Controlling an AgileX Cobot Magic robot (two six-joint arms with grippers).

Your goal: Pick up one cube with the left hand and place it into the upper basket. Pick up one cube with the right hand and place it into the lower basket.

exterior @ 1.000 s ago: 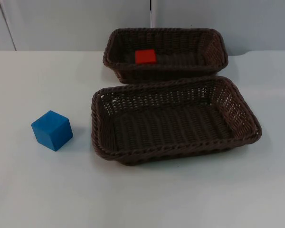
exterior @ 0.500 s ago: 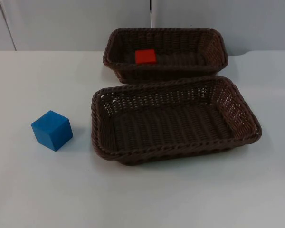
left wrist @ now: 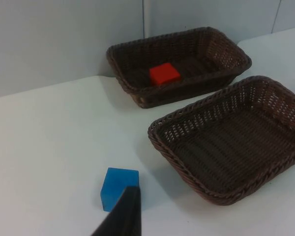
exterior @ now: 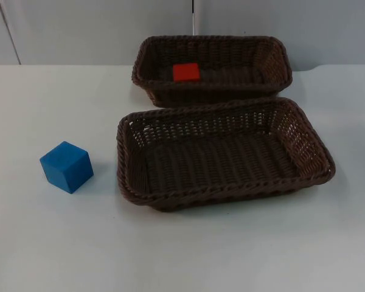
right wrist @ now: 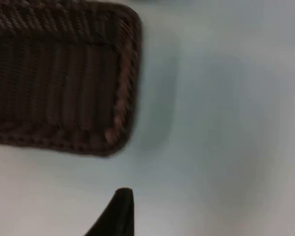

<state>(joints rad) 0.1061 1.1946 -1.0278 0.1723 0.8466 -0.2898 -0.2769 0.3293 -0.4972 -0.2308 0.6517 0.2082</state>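
Red cube (exterior: 187, 72) sits inside the upper basket (exterior: 213, 91), which stands just apart from the lower basket (exterior: 222, 198) on the white table (exterior: 48, 243). Blue cube (exterior: 67, 166) is on the table, well apart from the lower basket's left side. Left gripper (left wrist: 122, 216) hangs above the table, blue cube just beyond its fingertip; can't tell its opening. Right gripper (right wrist: 115, 214) hangs above bare table near a basket corner; opening also unclear.

Left gripper (left wrist: 119, 219) hangs above the table, one black fingertip in its wrist view; right gripper (right wrist: 113, 214) likewise hangs over the table
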